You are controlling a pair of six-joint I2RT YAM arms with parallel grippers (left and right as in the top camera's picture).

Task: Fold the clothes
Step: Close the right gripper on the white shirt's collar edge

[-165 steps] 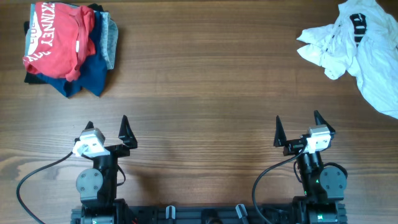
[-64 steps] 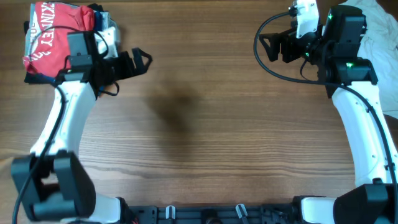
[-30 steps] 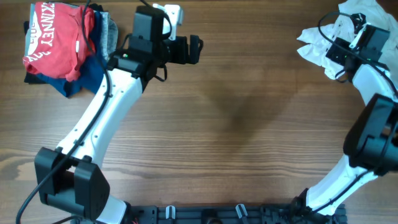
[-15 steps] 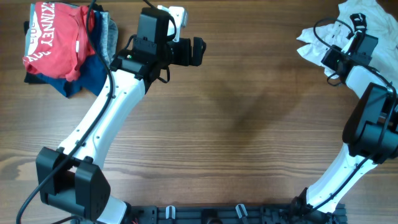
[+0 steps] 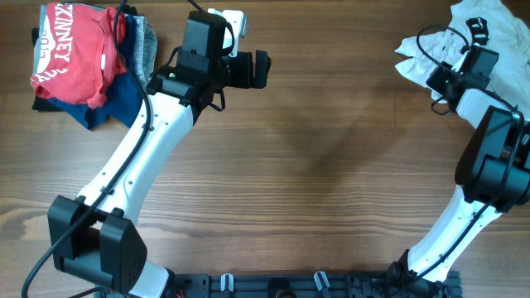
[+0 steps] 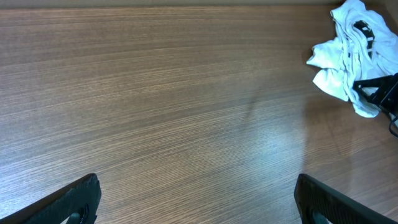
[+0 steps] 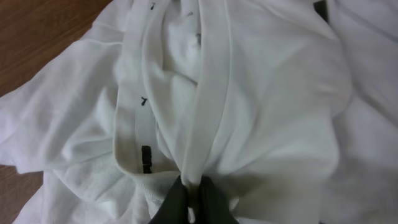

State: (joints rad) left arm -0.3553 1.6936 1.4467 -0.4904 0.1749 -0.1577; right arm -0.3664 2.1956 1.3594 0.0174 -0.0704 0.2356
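Observation:
The clothes, a crumpled white T-shirt [image 5: 505, 37], lie at the table's far right corner, with a black label showing near the top. In the left wrist view the shirt [image 6: 345, 56] sits far off at the upper right. White cloth [image 7: 261, 93] fills the right wrist view. My right gripper [image 5: 443, 79] is at the heap's left side. Its black fingertips [image 7: 194, 190] are shut on a raised fold of the shirt beside the ribbed collar. My left gripper [image 5: 263, 69] hovers over bare wood at the back left, open wide, its fingers [image 6: 74, 202] holding nothing.
A pile with a red T-shirt with white lettering [image 5: 74, 50] on top of navy and grey garments sits at the far left corner. The wooden table [image 5: 315, 165] stretches between the two arms. The right arm's cable loops over the shirt's edge.
My right gripper has come down onto the heap and shut on a fold of the white shirt. The left arm has reached well forward.

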